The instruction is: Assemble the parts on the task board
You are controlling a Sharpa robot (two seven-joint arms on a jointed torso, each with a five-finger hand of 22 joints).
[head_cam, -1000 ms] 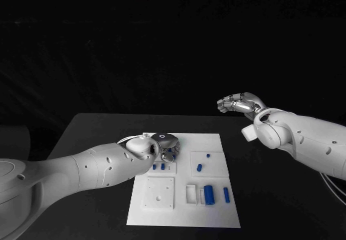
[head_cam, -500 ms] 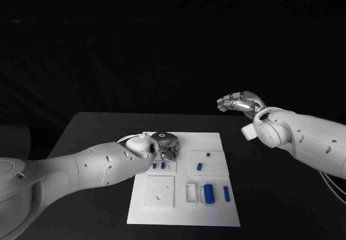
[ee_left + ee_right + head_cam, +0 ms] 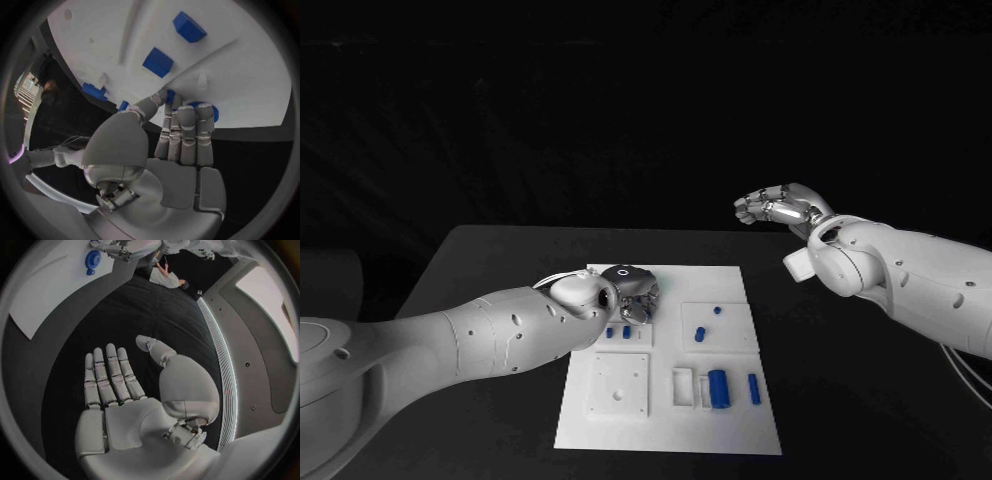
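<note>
The white task board [image 3: 733, 425] lies in the middle of the black table. My left hand [image 3: 626, 292] hangs over the board's far left corner. In the left wrist view its straight fingers [image 3: 185, 131] cover a round blue part [image 3: 212, 113], with the thumb close beside them; whether the part is held I cannot tell. Two small blue parts [image 3: 617, 332] stand just in front of that hand. My right hand [image 3: 776, 208] is raised high beyond the table's right side, its fingers [image 3: 109, 377] partly curled and nothing in it.
A thick blue cylinder [image 3: 718, 388] and a thin blue bar [image 3: 753, 390] lie at the board's near right. Two more small blue parts [image 3: 698, 335] sit on a raised square plate. Another white square plate [image 3: 617, 385] lies at the near left.
</note>
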